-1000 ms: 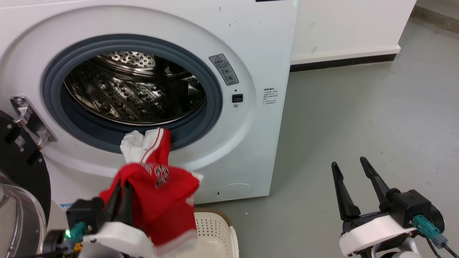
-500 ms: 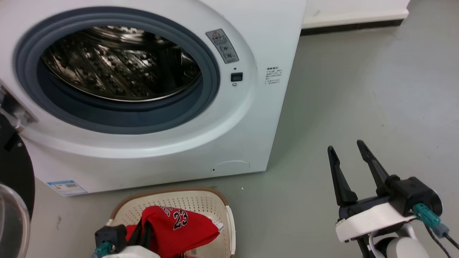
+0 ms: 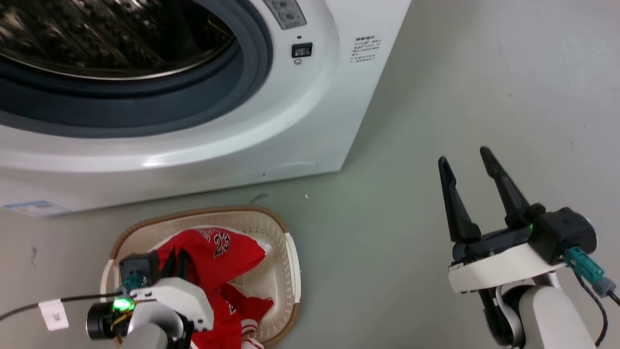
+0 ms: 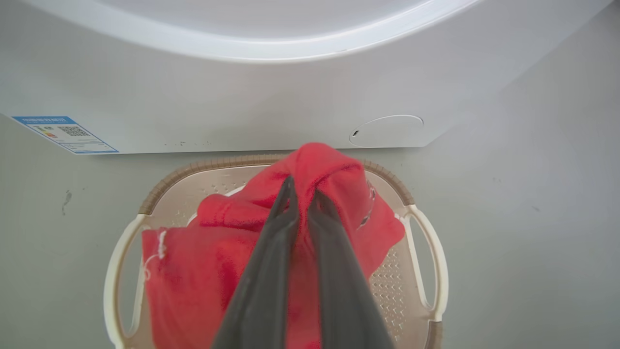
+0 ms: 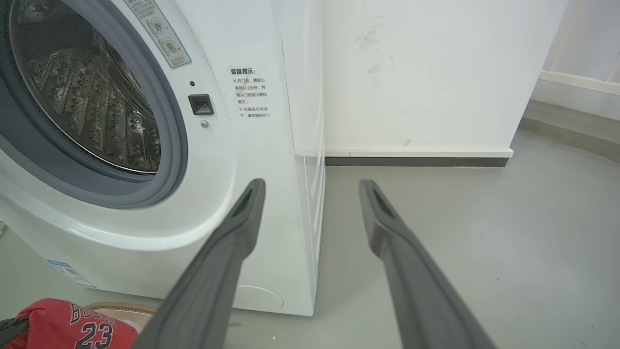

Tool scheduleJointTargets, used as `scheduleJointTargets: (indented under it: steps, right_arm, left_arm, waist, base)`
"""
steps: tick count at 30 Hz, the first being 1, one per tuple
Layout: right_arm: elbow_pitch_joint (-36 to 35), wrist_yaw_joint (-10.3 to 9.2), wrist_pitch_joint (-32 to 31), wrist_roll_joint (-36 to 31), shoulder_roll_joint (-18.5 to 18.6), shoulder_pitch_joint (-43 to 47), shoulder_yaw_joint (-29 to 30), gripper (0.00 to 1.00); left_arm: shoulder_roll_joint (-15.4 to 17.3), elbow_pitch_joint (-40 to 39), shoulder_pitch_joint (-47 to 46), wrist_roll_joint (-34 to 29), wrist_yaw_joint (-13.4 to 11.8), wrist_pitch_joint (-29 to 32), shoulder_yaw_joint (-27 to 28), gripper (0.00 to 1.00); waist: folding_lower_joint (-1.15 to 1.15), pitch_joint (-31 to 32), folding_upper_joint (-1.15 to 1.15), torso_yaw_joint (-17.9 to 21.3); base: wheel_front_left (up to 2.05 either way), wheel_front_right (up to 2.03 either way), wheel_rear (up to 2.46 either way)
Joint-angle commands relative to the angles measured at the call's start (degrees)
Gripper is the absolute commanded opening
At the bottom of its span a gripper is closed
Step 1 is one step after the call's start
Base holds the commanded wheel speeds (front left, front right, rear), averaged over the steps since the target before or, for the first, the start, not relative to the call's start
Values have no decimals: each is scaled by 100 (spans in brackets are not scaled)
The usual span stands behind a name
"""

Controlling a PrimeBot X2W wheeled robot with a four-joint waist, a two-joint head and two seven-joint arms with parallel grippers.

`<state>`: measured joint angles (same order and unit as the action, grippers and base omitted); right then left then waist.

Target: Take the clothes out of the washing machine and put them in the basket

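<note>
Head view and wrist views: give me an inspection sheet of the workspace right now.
Surface: grey floor, smooth, faintly scuffed.
Job's things: washing machine, door opening uncovered, no clothes in the visible part of the drum; basket on the floor before it; red clothes bunched inside the basket.
Clutter: one small white speck near the washer.
Grippers: left gripper, jaws shut on the clothes over the basket; right gripper, jaws open, empty.
Cables: tagged black cable at the left arm; teal-plugged cable at the right wrist.
Surroundings: white wall with dark skirting.
</note>
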<state>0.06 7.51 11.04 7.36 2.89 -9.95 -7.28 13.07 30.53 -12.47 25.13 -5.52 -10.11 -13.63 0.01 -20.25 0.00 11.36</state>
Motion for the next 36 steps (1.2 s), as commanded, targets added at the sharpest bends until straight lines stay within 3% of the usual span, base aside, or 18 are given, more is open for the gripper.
scheduleJointTargets:
  steps: [1, 15, 29, 35, 36]
  right_arm:
    - [-21, -4, 59, 15, -2, -180, -6, 100]
    - [214, -4, 319, 228, -4, -839, -217, 100]
    - [396, -4, 421, 425, -3, -1152, -399, 100]
    - [389, -4, 425, 384, -3, -1111, -358, 100]
    - [406, -4, 425, 363, -3, -1088, -350, 100]
  left_arm:
    - [0, 223, -320, -26, 43, -116, 29, 0]
    - [171, 2282, -1995, -219, 352, -455, -14, 0]
    - [98, 3831, -2375, -53, 446, -453, 46, 0]
    - [-17, 4118, -2394, 32, 553, -402, 37, 0]
    - [-47, 4141, -2382, 38, 571, -406, 22, 14]
  waist:
    - [-1, -474, 0, 123]
    - [-1, -1604, 0, 402]
    - [-1, -1997, 0, 665]
    - [-1, -1897, 0, 612]
    - [-1, -1833, 0, 584]
  base:
    - [0, 0, 0]
    - [0, 0, 0]
    - [0, 0, 0]
    - [0, 0, 0]
    - [0, 0, 0]
